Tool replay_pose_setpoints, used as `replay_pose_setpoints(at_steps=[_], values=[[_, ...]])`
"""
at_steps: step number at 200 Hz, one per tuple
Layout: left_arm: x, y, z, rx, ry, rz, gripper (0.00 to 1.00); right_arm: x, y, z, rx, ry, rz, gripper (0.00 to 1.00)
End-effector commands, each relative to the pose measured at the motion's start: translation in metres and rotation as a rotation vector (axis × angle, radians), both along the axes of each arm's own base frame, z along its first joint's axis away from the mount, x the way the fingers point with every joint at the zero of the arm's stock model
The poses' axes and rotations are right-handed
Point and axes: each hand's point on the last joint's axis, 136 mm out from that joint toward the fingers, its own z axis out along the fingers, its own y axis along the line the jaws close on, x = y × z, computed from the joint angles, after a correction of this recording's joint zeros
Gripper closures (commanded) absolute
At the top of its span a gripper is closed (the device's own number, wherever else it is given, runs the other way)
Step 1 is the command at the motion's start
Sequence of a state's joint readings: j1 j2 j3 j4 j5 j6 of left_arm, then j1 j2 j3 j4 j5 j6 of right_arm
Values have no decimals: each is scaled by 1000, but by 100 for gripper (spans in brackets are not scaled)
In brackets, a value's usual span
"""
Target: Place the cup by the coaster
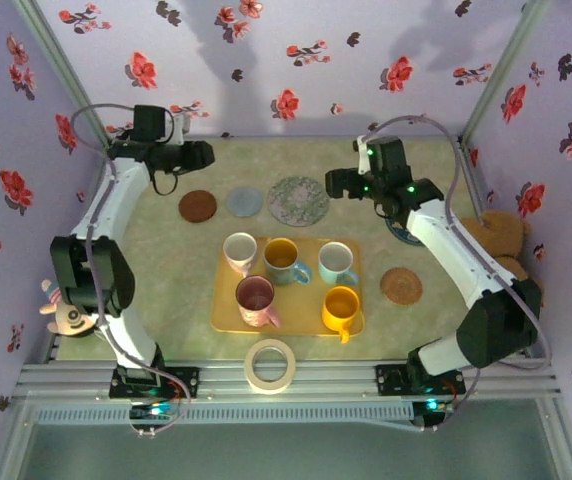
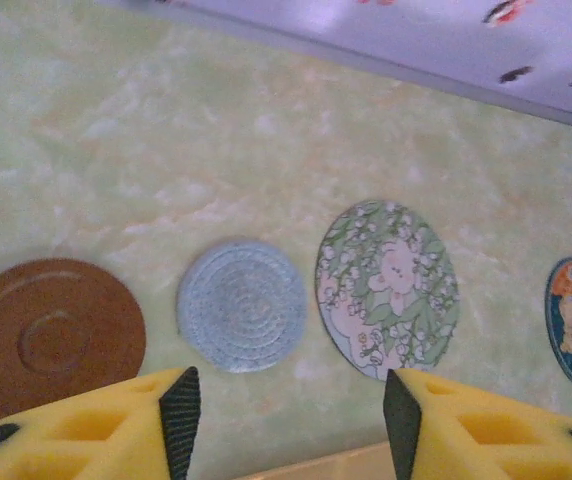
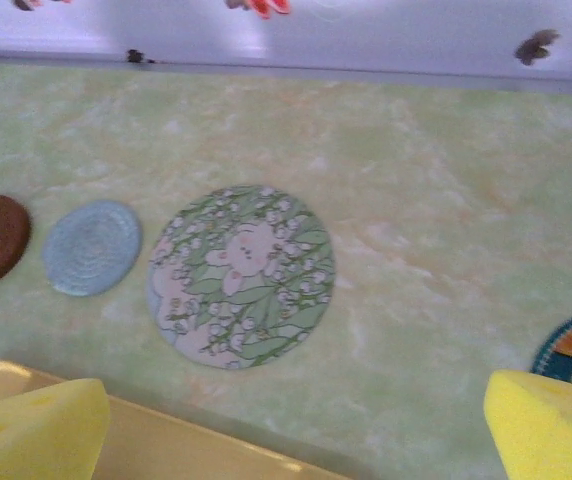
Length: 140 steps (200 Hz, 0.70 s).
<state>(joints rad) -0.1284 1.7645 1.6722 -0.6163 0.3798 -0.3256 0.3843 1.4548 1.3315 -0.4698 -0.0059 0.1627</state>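
Left hand (image 2: 291,420) and right hand (image 3: 296,440) both spread, empty, over rear tabletop (image 1: 166,250). White cup (image 1: 240,250) stands on tray (image 1: 224,320) among four others. Advice: pinch rim on free side, lift straight, set just beside blue coaster (image 1: 245,201), not on it.

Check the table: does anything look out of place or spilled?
Nothing spilled. Only the tape roll, lying flat in front of the tray, and the plush toys at the left and right sides do not belong with the cups and coasters.

Five cups (image 1: 240,250) (image 1: 284,258) (image 1: 336,262) (image 1: 256,298) (image 1: 340,307) sit on one tray (image 1: 301,312). Five coasters (image 1: 198,205) (image 1: 245,202) (image 1: 298,200) (image 1: 403,235) (image 1: 401,285) lie on the table (image 1: 166,280), with one tape roll (image 1: 270,364) at its near edge
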Motion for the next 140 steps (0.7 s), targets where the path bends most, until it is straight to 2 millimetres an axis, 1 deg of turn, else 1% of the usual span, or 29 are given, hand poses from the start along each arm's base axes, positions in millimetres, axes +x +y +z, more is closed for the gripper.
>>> replay_pose_setpoints(at_steps=[1,11,24,35,51,75,97,120,140], values=[[-20,-18,23,0,-81,-115,37,-2,-25,-12,-80,76,-54,3],[-28,-22,30,13,-107,-142,29,-2,-34,-16,-93,100,-76,3],[-37,-26,39,26,-135,-171,18,-1,-50,-23,-111,135,-122,3],[-42,-29,45,25,-146,-176,7,2,-64,-30,-116,165,-176,3],[-50,-35,52,28,-158,-198,1,5,-80,-42,-116,213,-233,3],[-62,-49,60,56,-199,-267,0,11,-95,-55,-124,252,-278,5],[-73,-65,60,57,-220,-337,0,19,-108,-65,-172,285,-316,7],[-82,-81,52,69,-225,-408,1,29,-119,-74,-186,306,-342,9],[-91,-96,45,69,-241,-464,1,36,-127,-87,-184,344,-355,12]])
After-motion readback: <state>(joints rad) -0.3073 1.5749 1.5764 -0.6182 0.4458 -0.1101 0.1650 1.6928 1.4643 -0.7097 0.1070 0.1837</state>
